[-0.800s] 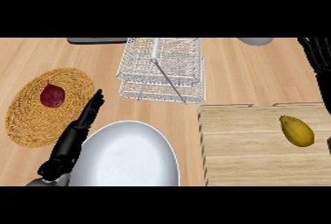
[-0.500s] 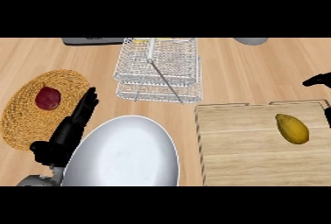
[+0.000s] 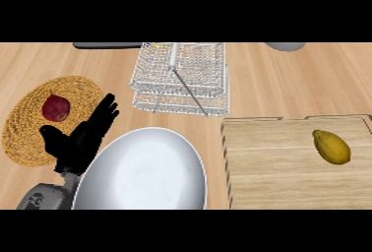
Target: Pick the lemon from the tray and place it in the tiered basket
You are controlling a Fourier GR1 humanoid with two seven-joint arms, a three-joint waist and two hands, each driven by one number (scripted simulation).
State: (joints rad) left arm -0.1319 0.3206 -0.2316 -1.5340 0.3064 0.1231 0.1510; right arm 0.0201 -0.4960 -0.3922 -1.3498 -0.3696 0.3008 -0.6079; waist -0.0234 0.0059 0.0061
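Observation:
A yellow lemon lies on the wooden tray at the right of the head view. The white wire tiered basket stands at the back, near the middle. My left hand is open with fingers straight, between the woven mat and the big plate, holding nothing. My right hand does not show in this view.
A large white plate lies at the front, left of the tray. A round woven mat at the left carries a dark red fruit. A grey object and a dark bar sit at the back edge.
The right hand, seen at the right edge before, has left the view. The view has hardly shifted, and the left hand has moved a little.

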